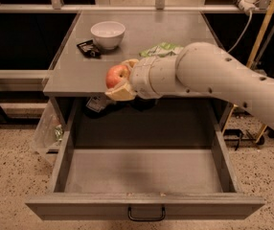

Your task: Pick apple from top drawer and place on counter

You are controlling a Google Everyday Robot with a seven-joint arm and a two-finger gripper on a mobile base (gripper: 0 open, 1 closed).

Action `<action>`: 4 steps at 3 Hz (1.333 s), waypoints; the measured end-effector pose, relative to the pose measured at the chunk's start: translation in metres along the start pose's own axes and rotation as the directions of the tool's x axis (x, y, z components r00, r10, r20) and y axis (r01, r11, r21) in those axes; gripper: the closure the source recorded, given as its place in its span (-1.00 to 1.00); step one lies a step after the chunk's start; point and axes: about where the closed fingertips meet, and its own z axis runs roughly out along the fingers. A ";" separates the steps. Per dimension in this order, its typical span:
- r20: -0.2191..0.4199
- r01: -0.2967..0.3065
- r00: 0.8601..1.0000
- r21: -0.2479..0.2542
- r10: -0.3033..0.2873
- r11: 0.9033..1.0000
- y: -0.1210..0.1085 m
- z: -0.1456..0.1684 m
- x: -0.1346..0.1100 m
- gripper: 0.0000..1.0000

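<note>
The red-orange apple is held in my gripper, whose pale fingers close on it from above and below. The gripper holds it in the air at the front edge of the grey counter, just above counter height and over the back of the top drawer. The drawer is pulled fully open, its inside bare but for some dark items at the back, with a small dark handle on the front panel. My white arm reaches in from the right.
A white bowl and a small black packet sit on the counter at back left. A green snack bag lies behind my arm. A clear plastic bag hangs left of the cabinet. Yellow poles stand at right.
</note>
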 end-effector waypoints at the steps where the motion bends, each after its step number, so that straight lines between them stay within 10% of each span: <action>1: -0.040 -0.021 0.999 -0.004 0.021 1.000 -0.022 0.026 -0.005 0.67; 4: -0.145 -0.109 0.984 -0.032 0.103 0.994 -0.057 0.071 0.019 -0.73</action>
